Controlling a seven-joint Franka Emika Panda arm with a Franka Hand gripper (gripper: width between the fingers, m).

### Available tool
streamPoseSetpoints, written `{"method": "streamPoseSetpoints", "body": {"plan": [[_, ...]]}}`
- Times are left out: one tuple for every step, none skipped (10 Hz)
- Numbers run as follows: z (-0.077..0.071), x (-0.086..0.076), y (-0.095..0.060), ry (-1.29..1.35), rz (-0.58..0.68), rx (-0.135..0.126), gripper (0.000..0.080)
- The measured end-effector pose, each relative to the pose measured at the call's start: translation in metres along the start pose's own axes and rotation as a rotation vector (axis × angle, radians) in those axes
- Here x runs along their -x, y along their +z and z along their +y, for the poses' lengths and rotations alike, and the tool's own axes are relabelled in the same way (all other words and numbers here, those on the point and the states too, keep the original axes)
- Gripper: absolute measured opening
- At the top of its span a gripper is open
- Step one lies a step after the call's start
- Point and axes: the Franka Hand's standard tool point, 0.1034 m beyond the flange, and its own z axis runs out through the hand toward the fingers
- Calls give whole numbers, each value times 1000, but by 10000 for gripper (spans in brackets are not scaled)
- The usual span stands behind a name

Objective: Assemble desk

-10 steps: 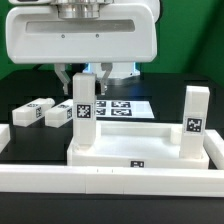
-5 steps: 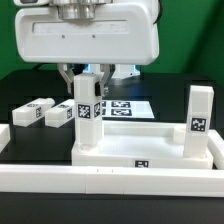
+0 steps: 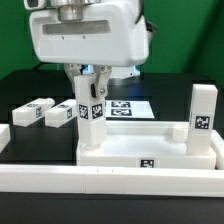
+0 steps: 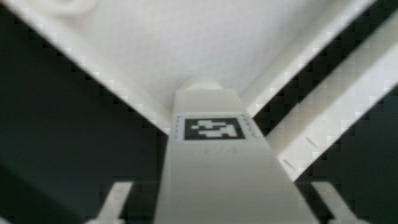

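Note:
The white desk top, a rimmed tray, lies at the centre of the table. One white leg stands upright on its corner at the exterior view's right. My gripper is shut on another leg, which stands slightly tilted on the corner at the exterior view's left, its foot on the top. In the wrist view this leg with its square tag runs between my gripper, whose fingers flank it, down to the desk top. Two loose legs lie on the table at the left.
The marker board lies flat behind the desk top. A long white border rail runs along the front. The table is black with a green backdrop behind.
My gripper has turned with the leg, which now leans. The desk top and its standing leg slid to the exterior view's right. The loose legs stayed put.

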Motion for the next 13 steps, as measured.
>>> {"method": "streamPoseSetpoints", "body": {"plan": [[-2, 2, 1, 121, -3, -7, 290], [-5, 5, 2, 201, -4, -7, 290], [-7, 8, 3, 279, -6, -5, 290], [-8, 10, 3, 317, -6, -5, 290], [-8, 10, 3, 293, -6, -5, 291], [-8, 10, 3, 271, -6, -5, 291], [-8, 10, 3, 270, -6, -5, 514], [-9, 11, 3, 210, -7, 0, 514], [-11, 12, 3, 76, -2, 3, 620], [-12, 14, 3, -20, -1, 3, 641], [-14, 16, 3, -98, 0, 5, 641], [-14, 16, 3, -208, 0, 6, 648], [-14, 16, 3, -286, -1, 6, 648]]}}
